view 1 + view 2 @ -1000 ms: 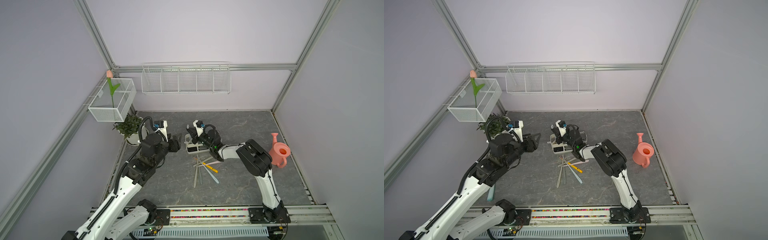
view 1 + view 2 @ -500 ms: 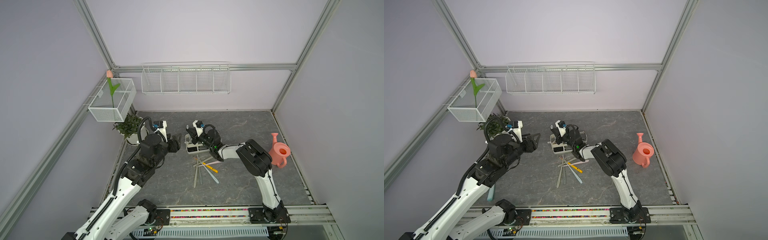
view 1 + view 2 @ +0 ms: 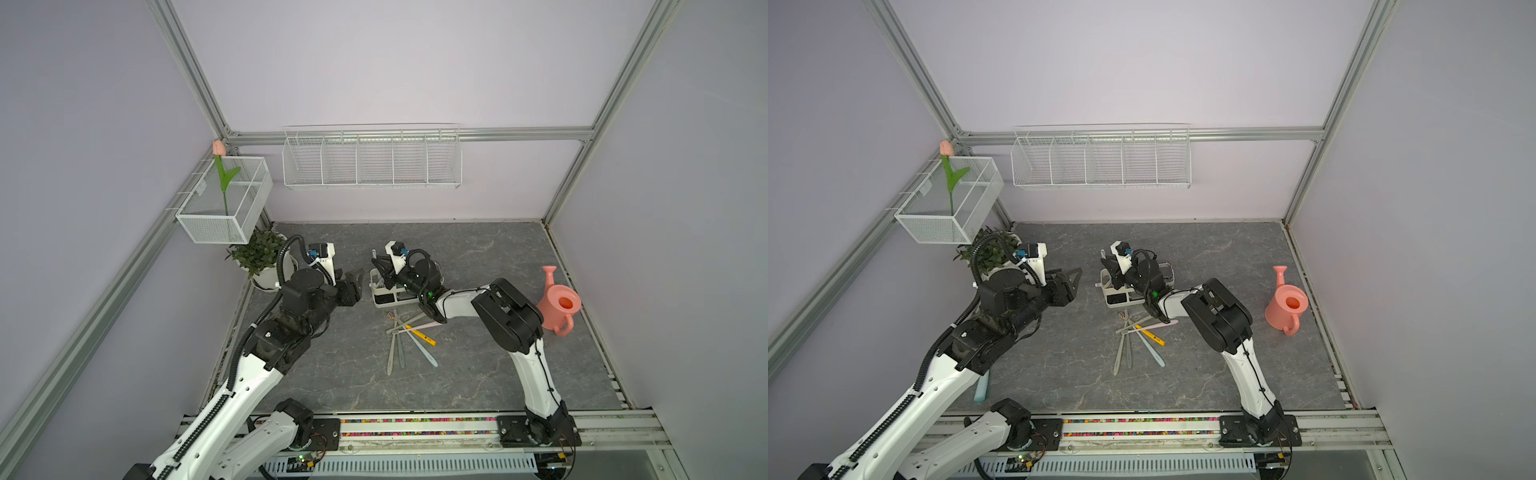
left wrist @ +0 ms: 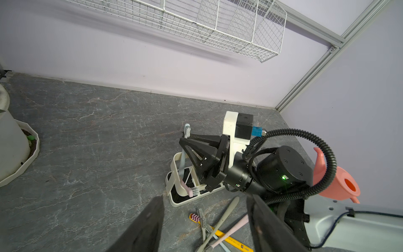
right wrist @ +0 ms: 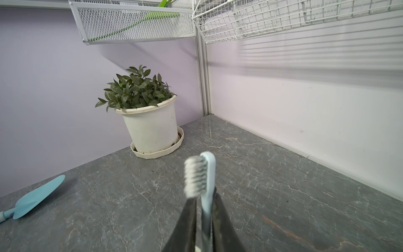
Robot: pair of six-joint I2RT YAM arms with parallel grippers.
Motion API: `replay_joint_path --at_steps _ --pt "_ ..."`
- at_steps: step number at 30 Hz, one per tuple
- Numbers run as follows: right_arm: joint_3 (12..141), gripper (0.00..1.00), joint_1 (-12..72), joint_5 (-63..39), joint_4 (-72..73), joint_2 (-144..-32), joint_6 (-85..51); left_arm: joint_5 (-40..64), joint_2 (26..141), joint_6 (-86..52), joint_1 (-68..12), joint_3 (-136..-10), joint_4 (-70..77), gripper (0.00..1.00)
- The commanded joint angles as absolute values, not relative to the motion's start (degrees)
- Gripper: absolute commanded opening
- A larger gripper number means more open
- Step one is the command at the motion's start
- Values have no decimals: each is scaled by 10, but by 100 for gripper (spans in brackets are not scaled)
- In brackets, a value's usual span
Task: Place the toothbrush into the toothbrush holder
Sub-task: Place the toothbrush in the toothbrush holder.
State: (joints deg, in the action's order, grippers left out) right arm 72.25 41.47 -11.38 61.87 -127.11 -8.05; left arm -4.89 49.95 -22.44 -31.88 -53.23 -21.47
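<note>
right gripper (image 5: 205,197) hangs over the toothbrush holder (image 4: 173,165) much as it did a second ago, but its jaws now stand narrow, with a sliver of dark either side of the toothbrush (image 5: 207,168); i cannot tell if they still pinch it. that reads as the let-go starting, so the placing looks nearly done. the brush stands close to upright, long axis top to bottom, bristled head up, tail down in the holder's cream end bin. left gripper (image 4: 205,197) waits wide and empty nearby.
</note>
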Motion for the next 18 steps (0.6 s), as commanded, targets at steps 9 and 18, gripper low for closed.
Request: replay_joint_path --at_steps 9,18 --pt "689 46 417 -98 624 -1239 -76 -37 492 -234 -316 -530 -210 65" --pt "649 48 416 -70 631 -1172 -48 -36 481 -240 -317 -529 -212 66"
